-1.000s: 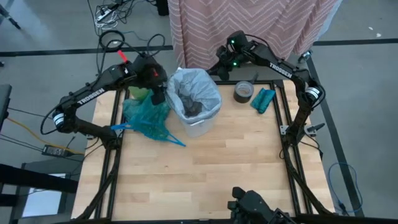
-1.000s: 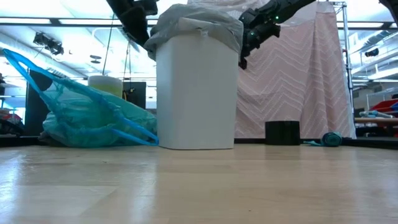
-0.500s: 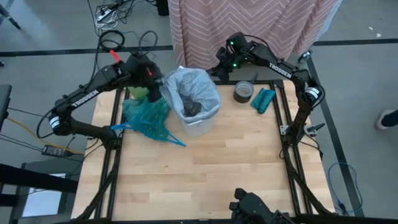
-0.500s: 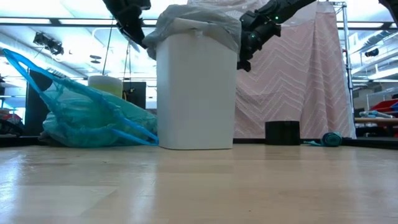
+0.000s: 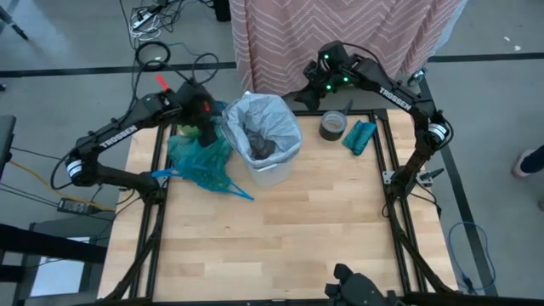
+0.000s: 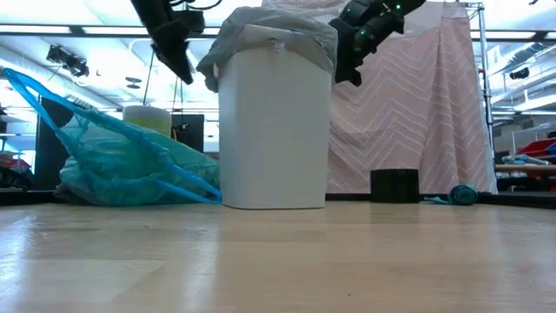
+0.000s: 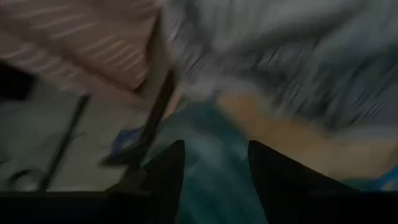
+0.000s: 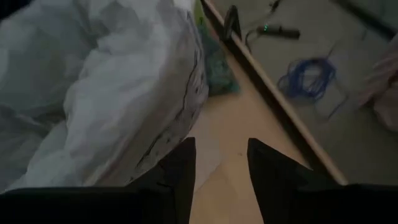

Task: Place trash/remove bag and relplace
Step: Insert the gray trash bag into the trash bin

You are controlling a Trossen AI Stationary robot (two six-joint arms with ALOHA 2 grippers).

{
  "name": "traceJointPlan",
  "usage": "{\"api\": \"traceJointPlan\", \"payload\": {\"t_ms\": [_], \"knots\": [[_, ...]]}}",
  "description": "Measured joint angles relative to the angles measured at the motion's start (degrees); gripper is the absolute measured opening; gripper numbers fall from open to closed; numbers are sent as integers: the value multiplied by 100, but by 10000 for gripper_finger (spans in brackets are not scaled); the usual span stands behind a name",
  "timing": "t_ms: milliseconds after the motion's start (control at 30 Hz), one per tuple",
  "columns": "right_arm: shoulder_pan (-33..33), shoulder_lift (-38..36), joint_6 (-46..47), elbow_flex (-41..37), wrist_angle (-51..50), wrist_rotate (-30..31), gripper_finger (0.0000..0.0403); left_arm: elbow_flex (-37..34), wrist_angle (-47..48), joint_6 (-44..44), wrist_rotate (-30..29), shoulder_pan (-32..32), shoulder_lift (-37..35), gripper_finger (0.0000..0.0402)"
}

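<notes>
A small white bin [image 6: 274,130] stands at the table's far middle, lined with a pale grey plastic bag [image 5: 270,117] whose rim is folded over the bin's edge. The teal-green bag [image 5: 200,157] lies bunched on the table left of the bin, its blue ties [image 5: 234,191] trailing toward the near side. The trash does not show by itself; only dark shapes lie deep in the bin. My left gripper [image 5: 206,134] hovers open above the teal bag, left of the bin's rim. My right gripper [image 5: 295,100] hovers open at the bin's far right, beside the grey rim [image 8: 124,93].
A black tape roll [image 5: 332,125] and a rolled teal thing [image 5: 359,136] lie at the far right. A yellow-green object [image 5: 189,127] sits behind the teal bag. A pink chevron cloth [image 5: 340,25] hangs past the far edge. The table's near half [image 5: 272,246] is bare wood.
My left gripper has drawn away from the bin's left rim toward the table's left edge, sinking a little. My right gripper has risen and backed off from the bin's right rim toward the far right. Bin and both bags have stayed put.
</notes>
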State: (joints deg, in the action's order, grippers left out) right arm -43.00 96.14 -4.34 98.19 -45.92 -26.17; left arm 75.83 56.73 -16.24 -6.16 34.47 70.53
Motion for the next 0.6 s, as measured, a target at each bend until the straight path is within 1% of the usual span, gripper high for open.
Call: {"api": "traceJointPlan", "payload": {"t_ms": [100,167,267,333,433,467,600], "knots": [[72,-9,96,-4,-228,5,134,0,267,-283,-701,52,-222,188],[129,-52,136,-4,-270,7,131,0,226,-275,-913,152,-484,188],[220,-173,383,-4,-390,129,113,4,-31,170,-841,247,-944,185],[344,-287,541,-4,-625,345,86,7,-125,646,-570,274,-1256,174],[622,-559,569,-4,-1078,794,23,7,-289,1354,-205,279,-1696,137],[725,-674,590,-4,-1205,972,12,9,-348,1546,-71,270,-1812,119],[1152,-1111,1087,-4,-1561,1723,5,9,-368,1931,347,194,-2062,25]]}}
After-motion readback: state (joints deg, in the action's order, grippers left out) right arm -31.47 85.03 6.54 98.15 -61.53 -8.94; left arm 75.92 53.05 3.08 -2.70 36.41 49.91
